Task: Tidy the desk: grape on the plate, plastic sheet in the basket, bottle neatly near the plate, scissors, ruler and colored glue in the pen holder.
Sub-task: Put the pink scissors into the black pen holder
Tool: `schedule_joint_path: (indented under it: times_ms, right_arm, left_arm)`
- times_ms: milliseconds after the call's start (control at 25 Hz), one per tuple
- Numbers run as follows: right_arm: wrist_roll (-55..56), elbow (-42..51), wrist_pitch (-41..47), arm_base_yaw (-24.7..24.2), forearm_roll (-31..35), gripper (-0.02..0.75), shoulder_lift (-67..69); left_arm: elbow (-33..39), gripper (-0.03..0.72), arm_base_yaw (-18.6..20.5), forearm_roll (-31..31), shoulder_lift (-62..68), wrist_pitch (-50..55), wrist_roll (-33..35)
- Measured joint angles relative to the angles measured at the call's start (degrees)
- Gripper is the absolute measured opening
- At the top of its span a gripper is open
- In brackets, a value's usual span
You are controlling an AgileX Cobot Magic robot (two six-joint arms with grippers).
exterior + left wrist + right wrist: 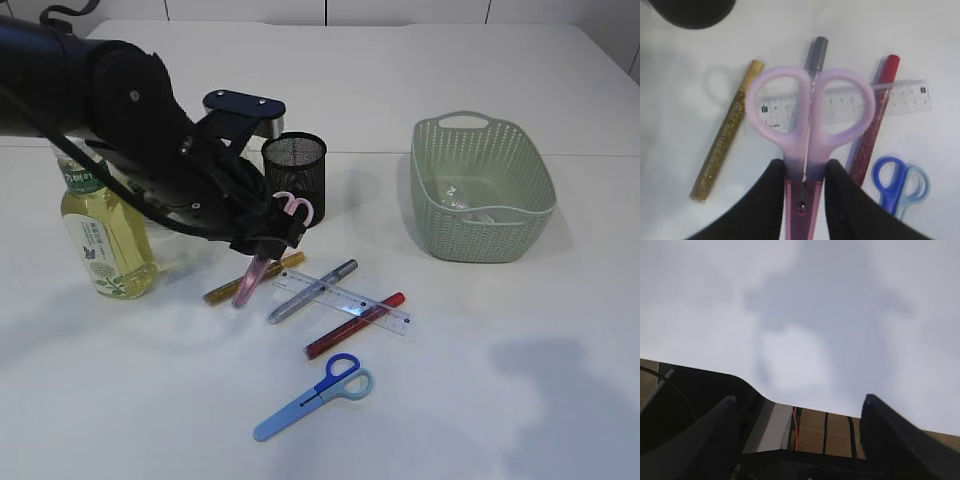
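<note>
while clamped in left gripper [804,185] | pink scissors [810,120] lifted beside pen holder [294,172] | over ruler [350,300], glue pens [352,326] | right gripper [800,425] agape, empty

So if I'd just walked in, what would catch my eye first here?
Probably the big black left gripper holding pink scissors in the air, beside a black mesh pen holder. Below it, glitter glue pens, a clear ruler and blue scissors lie scattered on the white table. A green basket sits to the right, a yellow bottle on the left.
</note>
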Motion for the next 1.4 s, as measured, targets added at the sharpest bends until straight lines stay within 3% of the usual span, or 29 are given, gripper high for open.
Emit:
schedule_joint_path:
  times_ms: [880,1400]
  right_arm:
    - [0.00,0.00,-0.88,0.00,-1.23,0.583,0.00]
    - [0.00,0.00,-2.35,0.00,-3.43,0.583,0.00]
  left_arm:
    - [0.13,0.189,0.04,1.59,0.00,-38.16,0.00]
    - [0.18,0.189,3.42,1.83,3.90,-54.58,0.00]
